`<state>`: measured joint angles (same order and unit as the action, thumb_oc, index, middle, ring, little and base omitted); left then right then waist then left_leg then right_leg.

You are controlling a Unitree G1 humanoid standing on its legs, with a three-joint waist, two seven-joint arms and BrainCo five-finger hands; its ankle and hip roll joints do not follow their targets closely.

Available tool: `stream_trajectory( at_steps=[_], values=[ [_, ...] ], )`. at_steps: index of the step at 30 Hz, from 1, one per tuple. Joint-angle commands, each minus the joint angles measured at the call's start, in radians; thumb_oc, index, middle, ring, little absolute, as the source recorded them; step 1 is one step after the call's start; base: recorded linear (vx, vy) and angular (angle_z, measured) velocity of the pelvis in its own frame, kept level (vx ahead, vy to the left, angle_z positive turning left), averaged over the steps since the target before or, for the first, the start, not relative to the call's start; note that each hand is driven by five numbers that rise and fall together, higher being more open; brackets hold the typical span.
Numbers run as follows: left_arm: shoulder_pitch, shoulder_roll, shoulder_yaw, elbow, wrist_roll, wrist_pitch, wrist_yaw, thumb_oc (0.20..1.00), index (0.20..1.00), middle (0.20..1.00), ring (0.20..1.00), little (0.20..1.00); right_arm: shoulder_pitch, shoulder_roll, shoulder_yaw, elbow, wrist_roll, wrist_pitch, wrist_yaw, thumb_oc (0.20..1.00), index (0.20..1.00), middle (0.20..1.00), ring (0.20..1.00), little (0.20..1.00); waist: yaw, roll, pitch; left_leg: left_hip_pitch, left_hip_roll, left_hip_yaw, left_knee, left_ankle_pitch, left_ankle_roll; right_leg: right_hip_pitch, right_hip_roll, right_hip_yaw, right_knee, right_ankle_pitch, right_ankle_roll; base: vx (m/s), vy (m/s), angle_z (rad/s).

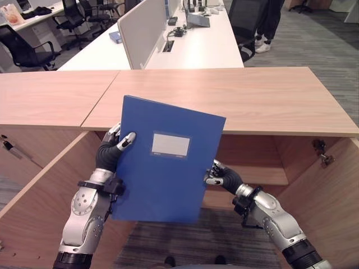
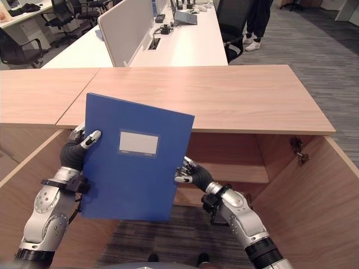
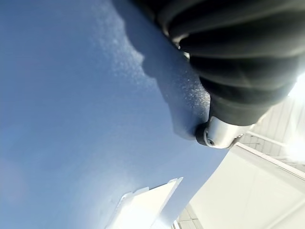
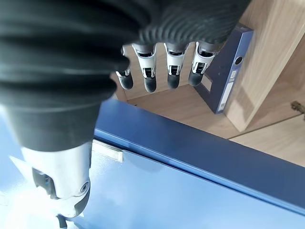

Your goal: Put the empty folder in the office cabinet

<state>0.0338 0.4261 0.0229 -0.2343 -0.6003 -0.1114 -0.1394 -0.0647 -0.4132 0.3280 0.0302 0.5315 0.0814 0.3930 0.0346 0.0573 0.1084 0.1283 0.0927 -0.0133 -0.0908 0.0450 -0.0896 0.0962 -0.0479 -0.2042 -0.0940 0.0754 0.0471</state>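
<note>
I hold a blue folder (image 1: 162, 174) with a white label upright in front of the open wooden cabinet (image 1: 252, 95). My left hand (image 1: 109, 154) grips its left edge, thumb on the front cover and fingers behind. My right hand (image 1: 224, 176) takes the lower right edge; in the right wrist view its fingers (image 4: 175, 71) reach past the folder's spine (image 4: 200, 148) while the thumb lies on the front. The folder reaches above the cabinet top and is just outside the opening. The blue cover (image 3: 71, 119) also appears in the left wrist view.
Both cabinet doors stand open, left (image 1: 39, 196) and right (image 1: 331, 202). A shelf (image 1: 263, 176) runs inside, and another blue binder (image 4: 228, 71) stands upright against an inner wall. Beyond are white desks (image 1: 202, 50), office chairs (image 1: 25, 50) and a standing person (image 1: 266, 25).
</note>
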Motion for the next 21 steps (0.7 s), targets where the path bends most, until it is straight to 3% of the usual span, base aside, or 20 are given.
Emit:
stream_trajectory(
  at_steps=[1,11,20,21],
  values=[
    [-0.116,0.024,-0.01,0.01,0.018,-0.08,0.001,0.2,0.2,0.2,0.2,0.2,-0.091,0.049,0.03,-0.1,0.082,-0.036,0.018,1.0,1.0,1.0,1.0,1.0,-0.017,-0.044,-0.009,0.032,0.041,0.037,0.004,-0.093,-0.047,0.079,-0.112,-0.006,0.009,-0.108,0.107,0.0,-0.002,-0.09],
    [-0.142,-0.006,-0.09,0.003,0.02,-0.08,-0.005,0.2,0.2,0.2,0.2,0.2,-0.133,0.072,0.079,-0.122,0.091,-0.044,0.007,1.0,1.0,1.0,1.0,1.0,-0.022,-0.043,-0.007,0.032,0.041,0.04,0.004,-0.09,-0.046,0.08,-0.111,-0.009,0.008,-0.109,0.107,0.0,0.0,-0.01],
    [-0.182,-0.059,-0.186,0.017,-0.014,-0.083,0.022,0.2,0.2,0.2,0.2,0.2,-0.162,0.108,0.126,-0.014,0.072,-0.063,-0.05,1.0,1.0,1.0,1.0,1.0,-0.023,-0.043,-0.011,0.031,0.037,0.034,0.004,-0.091,-0.043,0.081,-0.114,-0.012,0.008,-0.108,0.107,0.0,0.0,0.0],
    [-0.185,-0.063,-0.193,0.018,-0.018,-0.081,0.023,0.2,0.2,0.2,0.2,0.2,-0.163,0.112,0.128,-0.008,0.074,-0.064,-0.054,0.893,0.893,0.893,0.893,0.893,-0.022,-0.043,-0.011,0.031,0.037,0.033,0.004,-0.091,-0.042,0.081,-0.114,-0.011,0.008,-0.108,0.106,0.0,0.0,0.0]
  ],
)
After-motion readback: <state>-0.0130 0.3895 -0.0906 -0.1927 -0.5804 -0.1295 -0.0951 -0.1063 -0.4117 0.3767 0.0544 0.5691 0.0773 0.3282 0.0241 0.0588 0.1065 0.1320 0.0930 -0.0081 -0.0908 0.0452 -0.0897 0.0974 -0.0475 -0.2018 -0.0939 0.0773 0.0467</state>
